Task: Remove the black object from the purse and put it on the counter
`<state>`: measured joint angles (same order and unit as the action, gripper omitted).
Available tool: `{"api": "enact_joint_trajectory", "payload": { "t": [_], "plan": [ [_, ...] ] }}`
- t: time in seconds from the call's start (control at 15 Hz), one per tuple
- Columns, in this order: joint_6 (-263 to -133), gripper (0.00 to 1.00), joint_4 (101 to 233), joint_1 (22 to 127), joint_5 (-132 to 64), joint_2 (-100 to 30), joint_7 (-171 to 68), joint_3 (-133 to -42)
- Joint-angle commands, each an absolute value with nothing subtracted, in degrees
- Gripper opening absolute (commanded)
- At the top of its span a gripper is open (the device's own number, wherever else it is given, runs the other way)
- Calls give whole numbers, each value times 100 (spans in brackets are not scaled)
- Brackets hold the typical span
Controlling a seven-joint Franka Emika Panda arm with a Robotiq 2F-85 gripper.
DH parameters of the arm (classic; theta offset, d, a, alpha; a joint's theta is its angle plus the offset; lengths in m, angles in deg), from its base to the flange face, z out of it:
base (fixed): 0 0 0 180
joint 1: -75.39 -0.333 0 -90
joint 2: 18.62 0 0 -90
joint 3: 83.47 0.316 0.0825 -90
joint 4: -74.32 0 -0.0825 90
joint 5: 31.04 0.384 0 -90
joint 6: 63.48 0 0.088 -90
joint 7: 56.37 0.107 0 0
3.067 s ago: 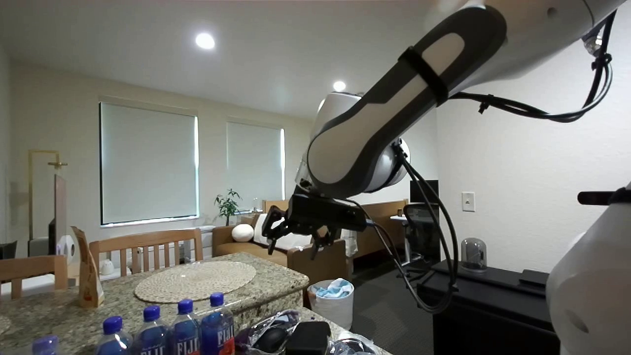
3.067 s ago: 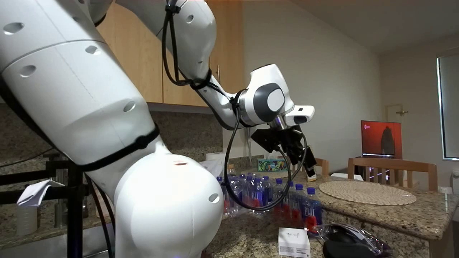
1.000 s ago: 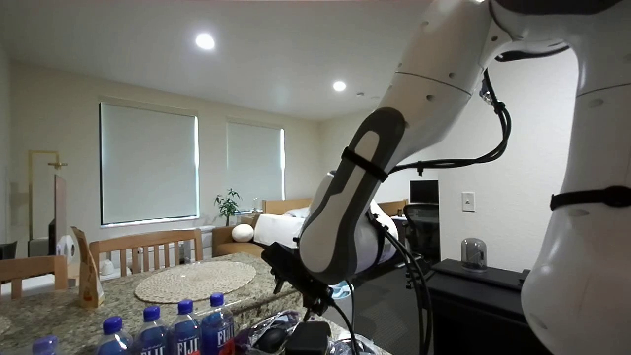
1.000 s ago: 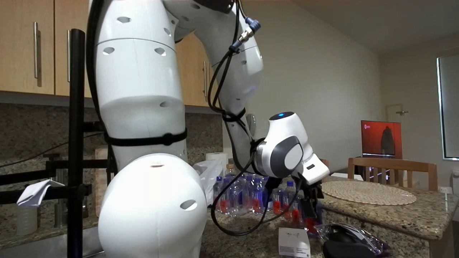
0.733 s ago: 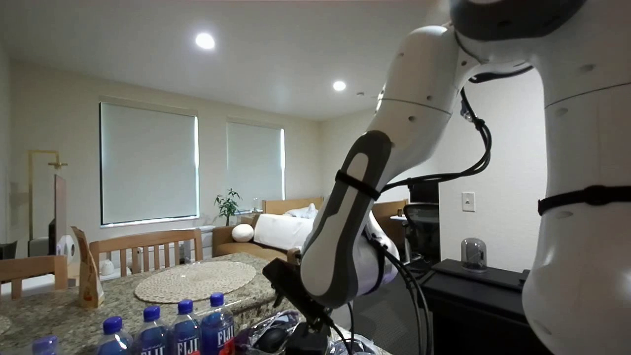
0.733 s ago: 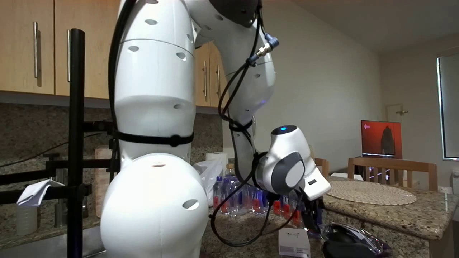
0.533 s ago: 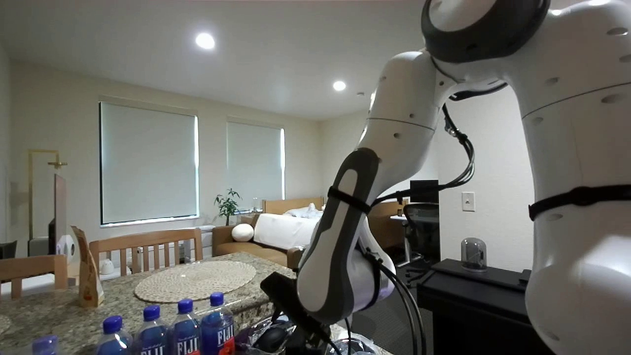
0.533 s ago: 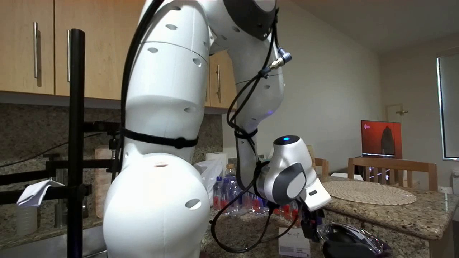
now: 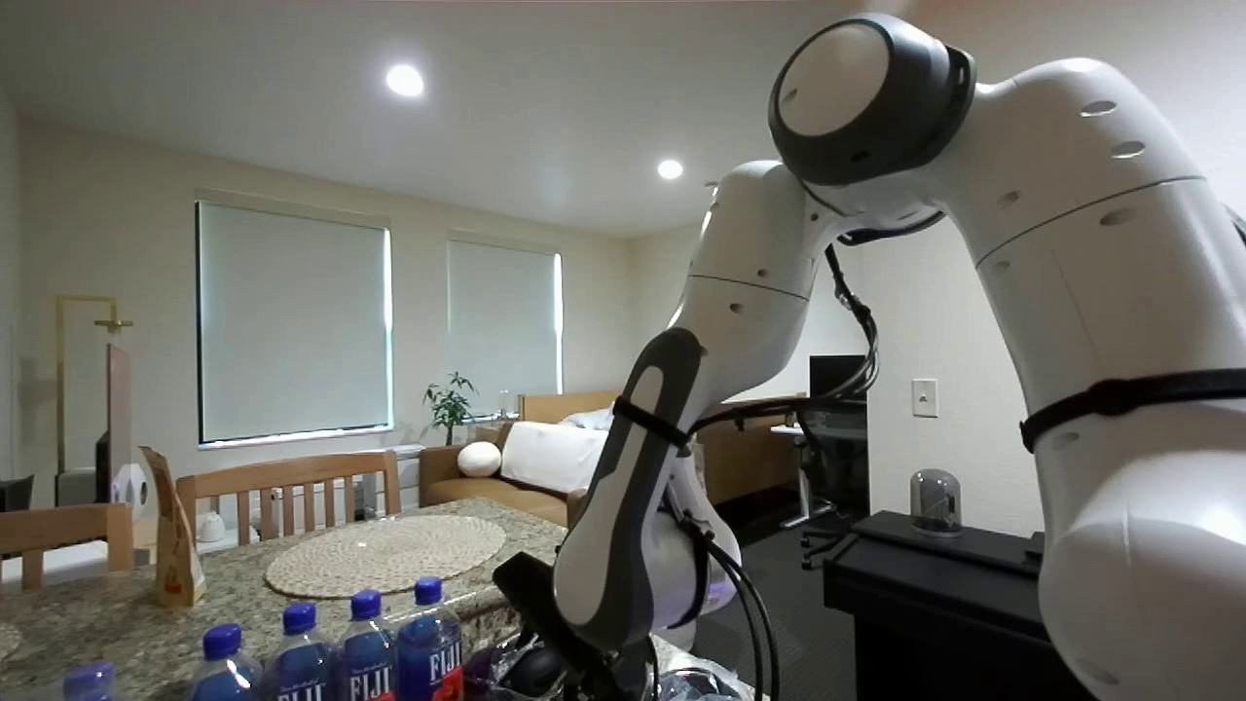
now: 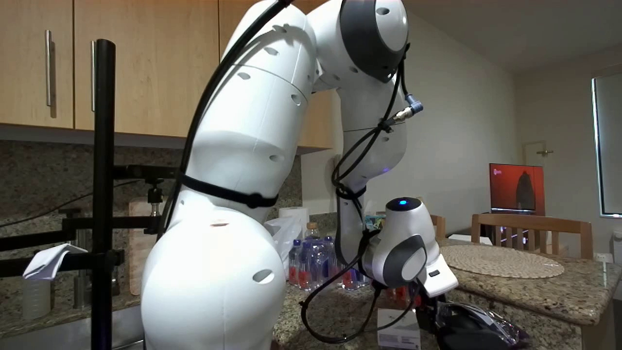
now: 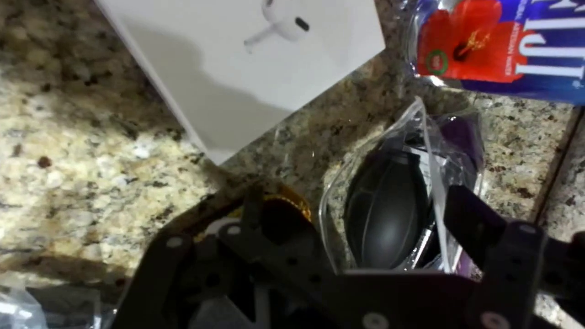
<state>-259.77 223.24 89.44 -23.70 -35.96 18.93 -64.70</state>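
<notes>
The black object is a smooth black bulb (image 11: 388,214) inside a clear plastic pouch with purple parts, the purse (image 11: 327,205). Bulb (image 10: 459,316) and pouch (image 10: 508,325) also show in an exterior view. In the wrist view my gripper (image 11: 356,203) is open. One finger is left of the pouch, the other overlaps its right side, and the bulb shows between them. Whether the fingers touch it, I cannot tell. In an exterior view the gripper (image 10: 427,311) is low beside the pouch, partly hidden. The counter (image 11: 59,178) is speckled granite under the pouch.
A white box (image 11: 274,77) lies beside the pouch. Water bottles (image 9: 428,643) stand close by. A dark thing with a gold edge (image 11: 292,201) is at the left finger. Clear plastic (image 9: 701,677) lies nearby. The raised counter level (image 10: 578,296) bears a woven mat (image 10: 500,262).
The arm has come down from above the counter to the pouch with the gripper open. Over the last second the gripper has sunk further and shifted toward the pouch.
</notes>
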Motion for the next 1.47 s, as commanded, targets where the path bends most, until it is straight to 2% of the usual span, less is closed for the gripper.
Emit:
{"api": "enact_joint_trajectory", "payload": {
  "t": [0.0, 0.07, 0.67, 1.0, 1.07, 1.4],
  "plan": [
    [-25895, 86, 22182, 9009, -2326, -3544, 2030, -6394],
    [-25860, 74, 22163, 9025, -2338, -3506, 2047, -6358],
    [-26179, 15, 22624, 8833, -2239, -3070, 1962, -6190],
    [-26166, 5, 23009, 8093, -1621, -2446, 1854, -6924],
    [-26156, 9, 23054, 7974, -1509, -2359, 1823, -7067],
    [-26166, 10, 22886, 7647, -518, -2488, 1204, -7637]
  ]
}}
